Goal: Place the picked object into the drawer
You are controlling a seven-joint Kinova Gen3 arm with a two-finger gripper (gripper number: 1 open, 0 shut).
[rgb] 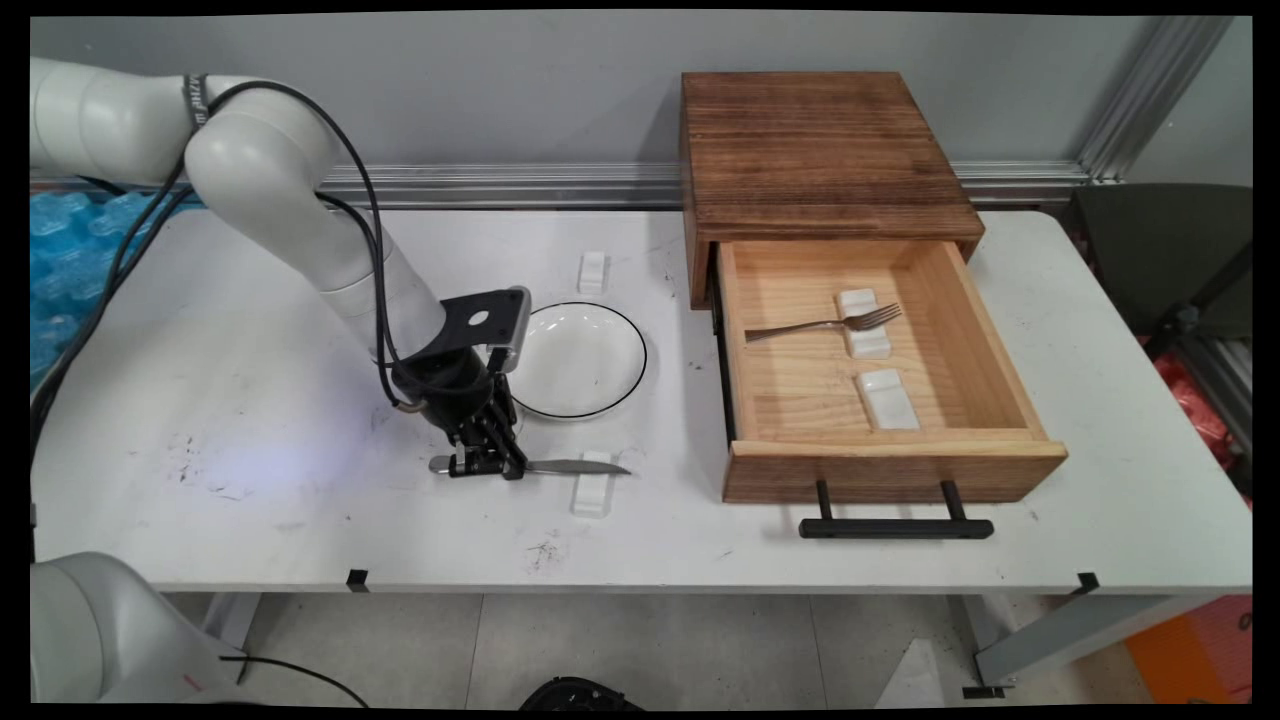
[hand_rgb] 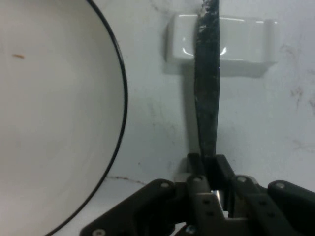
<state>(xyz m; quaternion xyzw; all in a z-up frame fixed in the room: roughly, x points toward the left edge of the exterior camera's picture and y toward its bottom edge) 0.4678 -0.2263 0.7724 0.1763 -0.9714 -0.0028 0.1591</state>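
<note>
My black gripper point(rgb: 487, 464) is down at the table and shut on the handle of a metal knife point(rgb: 570, 466). The knife lies flat, its blade pointing right, resting across a small white cutlery rest point(rgb: 592, 494). In the hand view the knife blade point(hand_rgb: 206, 88) runs up from between my fingers point(hand_rgb: 219, 169) and crosses the white rest point(hand_rgb: 246, 46). A white plate with a black rim point(rgb: 585, 358) sits just behind the gripper; the plate point(hand_rgb: 54, 113) fills the left of the hand view.
A wooden box point(rgb: 820, 160) stands at the back right with its drawer point(rgb: 900, 465) pulled open. Inside lie a fork point(rgb: 825, 323) on one white rest point(rgb: 865, 325) and a second bare rest point(rgb: 888, 399). Another white rest point(rgb: 592, 272) lies behind the plate.
</note>
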